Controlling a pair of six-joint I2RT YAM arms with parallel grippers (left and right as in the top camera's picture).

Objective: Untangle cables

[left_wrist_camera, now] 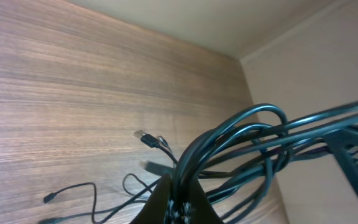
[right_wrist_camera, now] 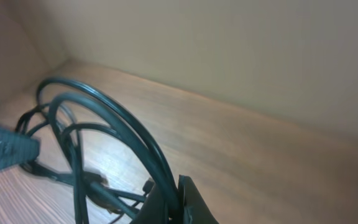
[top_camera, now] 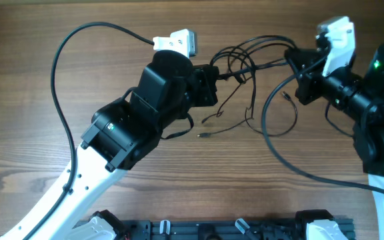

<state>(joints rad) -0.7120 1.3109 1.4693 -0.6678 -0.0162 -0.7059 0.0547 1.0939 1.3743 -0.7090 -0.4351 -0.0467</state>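
The cables are a bunch of thin black cords above the middle of the wooden table, a bit toward its far edge. The bunch is stretched between the two grippers, with round loops held up well above the table. The left gripper is at the end of the bunch that is nearer the table's middle. In the left wrist view its fingers are pressed together, and they pinch several cords that rise up and bend over in loops. The right gripper is at the other end of the bunch, closer to the table's far edge. In the right wrist view its fingers are pressed together too, and they pinch a cord that curves up in a big arc. Some loose strands hang down from the bunch and dangle above the table, toward its near side. One strand ends in a tiny plug that hangs above the wood. Another little plug shows hanging above the table in the left wrist view.
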